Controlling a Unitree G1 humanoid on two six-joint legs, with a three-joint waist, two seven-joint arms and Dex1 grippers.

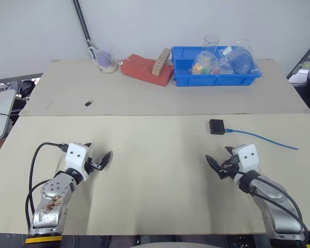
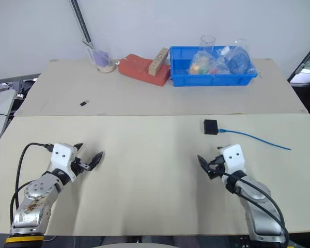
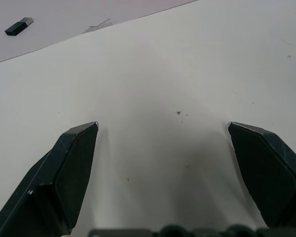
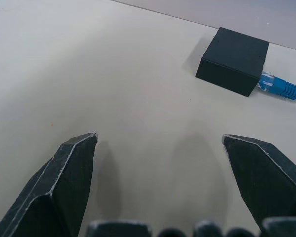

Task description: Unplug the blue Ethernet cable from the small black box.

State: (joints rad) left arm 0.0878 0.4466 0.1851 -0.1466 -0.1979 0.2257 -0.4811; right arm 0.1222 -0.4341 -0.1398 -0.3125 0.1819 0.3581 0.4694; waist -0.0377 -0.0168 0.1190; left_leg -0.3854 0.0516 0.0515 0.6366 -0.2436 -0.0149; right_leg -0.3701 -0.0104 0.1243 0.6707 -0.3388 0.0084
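**A:** Beige tabletop (image 1: 144, 155) carries everything you need, and most of the near half is bare, so you have room to work. Clutter sits well apart at the far edge: a blue bin (image 1: 183, 77) of bagged bits, with a red block (image 1: 139, 68) beside it. Neither matters here.

**B:** And my hands?

**A:** Your left hand (image 1: 98, 157) hovers low over the near left of the tabletop, fingers spread wide, holding nothing. Your right hand (image 1: 220, 164) mirrors it on the right, also spread and empty. I'd judge the right is placed for the job, since the targets lie just beyond it.

**B:** Where exactly?

**A:** Ahead of your right hand sits the box (image 1: 216, 126), flat on the tabletop near the seam. The cable (image 1: 263, 138) is plugged into the side facing right, then trails away rightward. The right wrist view shows the plug (image 4: 278, 86) seated against the box.

**B:** So nothing is done yet?

**A:** It looks that way. You'll probably want one hand steadying the box while the other pulls the plug, because the box looks light enough to slide. A tiny dark chip (image 1: 88, 103) lies far left; ignore it.
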